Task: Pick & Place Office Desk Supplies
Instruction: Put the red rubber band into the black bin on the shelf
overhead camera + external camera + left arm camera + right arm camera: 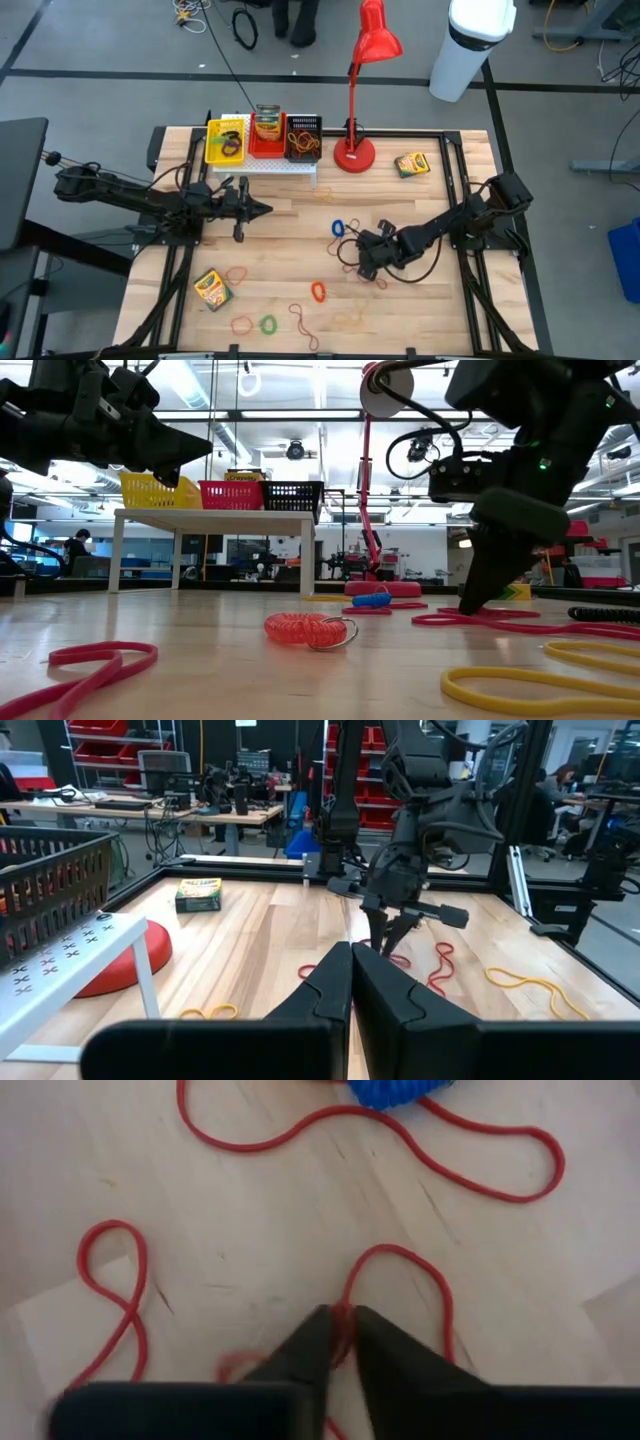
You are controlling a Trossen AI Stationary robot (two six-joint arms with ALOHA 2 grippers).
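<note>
Rubber bands lie all over the pale wooden table (pixel 420 300), and the tall red desk lamp (pixel 358 90) stands at its back edge. The right gripper (pixel 338 1330) is down on the table, in front of the lamp and a little to the right. Its two dark fingers are pinched together on a thin red rubber-band loop (pixel 400 1280). The loop's strand runs up between the fingertips, and the rest of it lies flat on the wood. A small blue coiled band (pixel 337 228) lies just beside that gripper, on the side nearer the lamp.

The left gripper (pixel 262 209) hangs above the table, well to the left of the lamp and in front of the white perforated rack (pixel 262 163). Its fingers are pressed together and hold nothing.

On the rack sit three small baskets: a yellow one (pixel 226 141), a red one (pixel 267 135) with a crayon box in it, and a black one (pixel 303 138) with bands inside. One green-and-yellow crayon box (pixel 411 164) lies just right of the lamp's base. Another crayon box (pixel 211 288) lies far from the lamp, near the front left corner. A red coiled band (pixel 319 291), a green loop (pixel 268 323) and more thin red and yellow loops lie along the front, well away from the lamp.
</note>
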